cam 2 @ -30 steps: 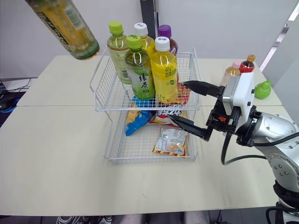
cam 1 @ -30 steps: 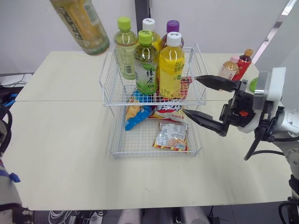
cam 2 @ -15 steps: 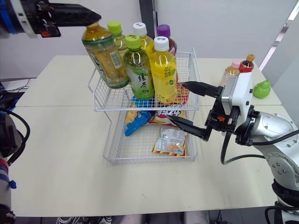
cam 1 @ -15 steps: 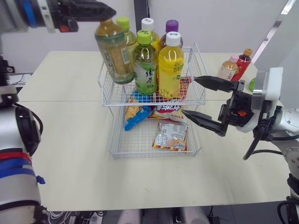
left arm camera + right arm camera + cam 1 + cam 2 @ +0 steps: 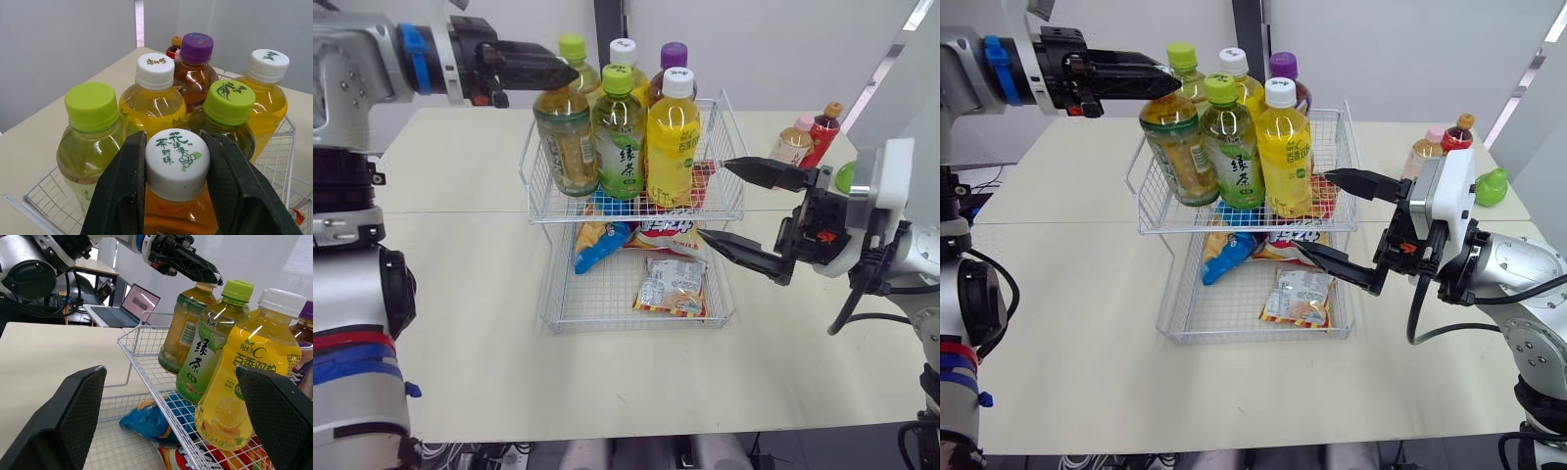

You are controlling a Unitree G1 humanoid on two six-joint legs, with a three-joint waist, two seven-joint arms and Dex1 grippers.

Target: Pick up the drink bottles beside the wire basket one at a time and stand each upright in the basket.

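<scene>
My left gripper (image 5: pixel 173 147) pinches the amber tea bottle (image 5: pixel 566 137) by its white cap, fingers either side. The body hangs in the front-left corner of the wire basket (image 5: pixel 729 147), top tier, just beside the green-tea bottle (image 5: pixel 620 132). Can't tell if the base touches the wire floor yet. It's full, so prob. hefty & apt to swing from a cap hold. Cap's stiff & ridged, a better grip than the slick, squashy label zone. Right gripper (image 5: pixel 713 201) is spread wide & empty, beside the basket. Two more bottles (image 5: pixel 793 142) wait on the surface (image 5: pixel 450 294), far right.
</scene>
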